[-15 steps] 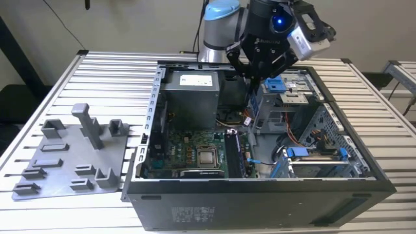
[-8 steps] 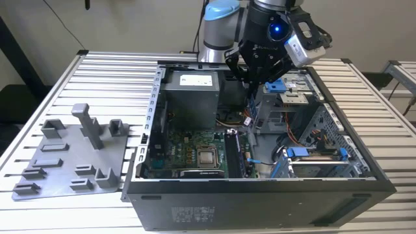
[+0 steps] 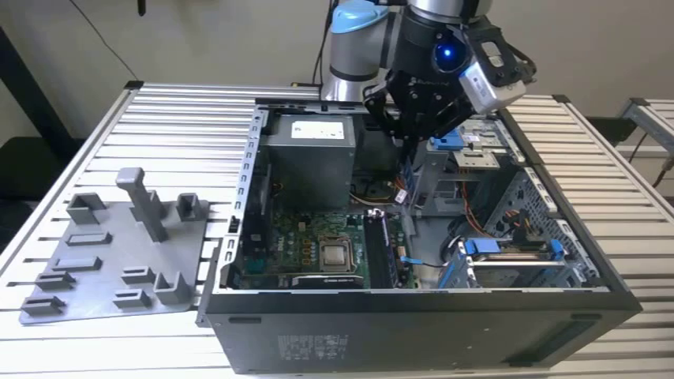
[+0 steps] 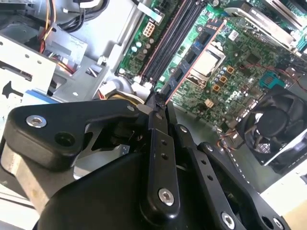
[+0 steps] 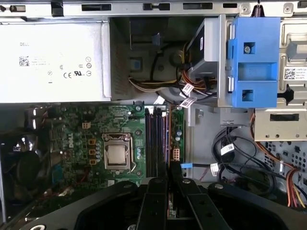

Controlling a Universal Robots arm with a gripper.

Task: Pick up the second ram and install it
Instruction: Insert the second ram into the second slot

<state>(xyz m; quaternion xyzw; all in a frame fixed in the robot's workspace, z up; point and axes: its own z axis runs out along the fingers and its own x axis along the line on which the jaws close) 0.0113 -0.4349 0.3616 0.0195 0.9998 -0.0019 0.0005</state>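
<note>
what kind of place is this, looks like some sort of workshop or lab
Most likely a robotics lab bench for computer assembly. An open desktop computer case lies on a slatted metal table, a grey holder tray with upright posts sits beside it, and the robot arm's gripper hangs over the motherboard.

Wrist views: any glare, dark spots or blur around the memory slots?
First wrist view: the black memory slots read evenly lit; the white power supply box is bright and washed out; the black fan sits in deep shadow. Second wrist view: the slots are clear, while the black claw looms large and soft in the foreground.
</note>
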